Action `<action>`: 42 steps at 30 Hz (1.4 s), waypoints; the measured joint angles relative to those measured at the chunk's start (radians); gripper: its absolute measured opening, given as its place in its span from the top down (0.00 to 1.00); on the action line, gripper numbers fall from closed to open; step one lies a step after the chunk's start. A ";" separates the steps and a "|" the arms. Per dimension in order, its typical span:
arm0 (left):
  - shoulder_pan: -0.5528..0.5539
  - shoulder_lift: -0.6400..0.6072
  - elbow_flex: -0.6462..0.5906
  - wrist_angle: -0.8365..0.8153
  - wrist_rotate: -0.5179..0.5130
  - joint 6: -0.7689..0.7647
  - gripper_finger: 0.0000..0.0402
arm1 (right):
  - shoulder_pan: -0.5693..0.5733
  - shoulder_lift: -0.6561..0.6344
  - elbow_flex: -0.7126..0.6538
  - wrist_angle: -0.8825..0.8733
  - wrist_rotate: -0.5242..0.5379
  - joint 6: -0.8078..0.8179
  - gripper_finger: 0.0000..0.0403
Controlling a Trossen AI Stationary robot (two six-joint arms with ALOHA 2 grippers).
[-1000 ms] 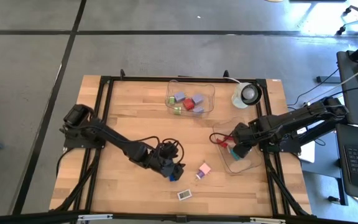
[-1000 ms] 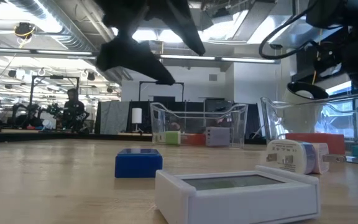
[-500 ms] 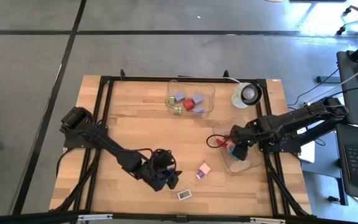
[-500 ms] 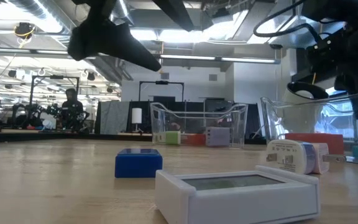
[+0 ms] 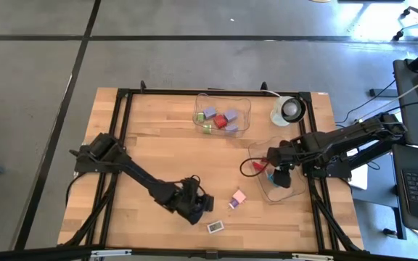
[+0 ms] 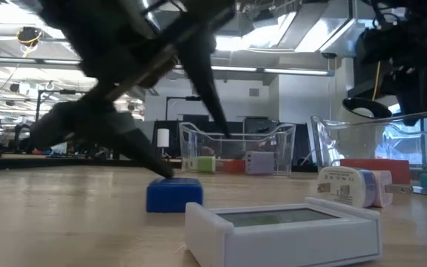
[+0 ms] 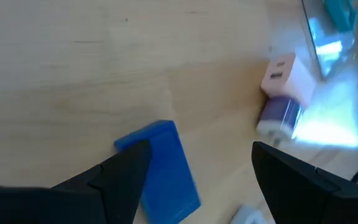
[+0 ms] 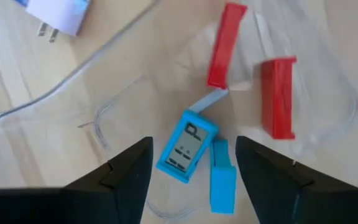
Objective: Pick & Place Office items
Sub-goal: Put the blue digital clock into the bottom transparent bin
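Blue block [image 5: 203, 205] lies near the wooden table's [image 5: 151, 138] front edge in the high view, the left gripper [image 5: 197, 206] lowered over it. Its wrist view shows fingers spread, the block at seven o'clock between them. From the right wrist, the right gripper [image 8: 191, 162] hangs spread above a tub [image 8: 328, 81] holding a teal piece [image 8: 186, 147], with red pieces [image 8: 278, 96] at one o'clock.

I see a blue block [image 7: 160, 171] lying flat on the wood, with a pink-and-lavender plug adapter [image 5: 237, 198] near it and a flat white device [image 6: 284, 230] toward the table's front edge. Lavender, red and green pieces [image 5: 219, 120] sit in one tub. Two red bars [image 8: 278, 96], a teal device [image 8: 185, 146] and a teal block [image 8: 222, 180] lie in the other.
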 joint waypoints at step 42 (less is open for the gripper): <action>0.079 -0.008 0.339 -0.754 0.178 0.125 0.30 | -0.036 0.029 0.404 0.098 0.165 -0.022 0.43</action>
